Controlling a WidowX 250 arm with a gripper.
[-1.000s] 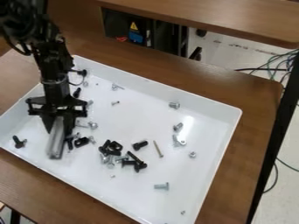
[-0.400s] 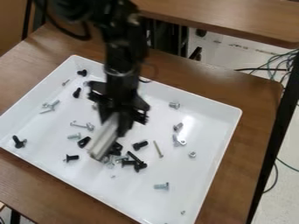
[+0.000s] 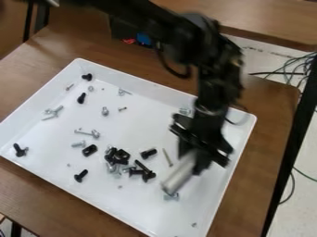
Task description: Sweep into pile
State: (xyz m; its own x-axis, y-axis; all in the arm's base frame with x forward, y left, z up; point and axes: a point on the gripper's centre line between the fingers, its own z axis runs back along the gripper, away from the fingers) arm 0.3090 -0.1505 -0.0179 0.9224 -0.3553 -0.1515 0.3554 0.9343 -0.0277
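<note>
Plainly, the pile is only half made: the middle cluster [image 3: 122,155] of black and silvery fasteners lies bunched, pieces leaning on one another, while strays dot the white tray [image 3: 142,129] around it. A thin brass-toned screw [image 3: 168,158] and a short black bolt [image 3: 148,153] sit close on its right in the view, and a silvery bolt [image 3: 171,196] lies by the lower end of the silvery bar [image 3: 180,177]. The hand [image 3: 190,162] is clenched on that bar near its upper end, leaving most of its length free, presumably to serve as a sweeping edge. It slants, so a push toward the cluster could gather the brass-toned screw on the way. That side has the open room; the nearby right wall leaves less, and the bar might knock it. Farther out, a black screw [image 3: 82,97] and a dark bolt [image 3: 86,77] lie towards the upper-left corner, where walls would hamper a broad sweep. The tray rests on the brown surface [image 3: 31,69], its raised rim likely keeping pieces in.
</note>
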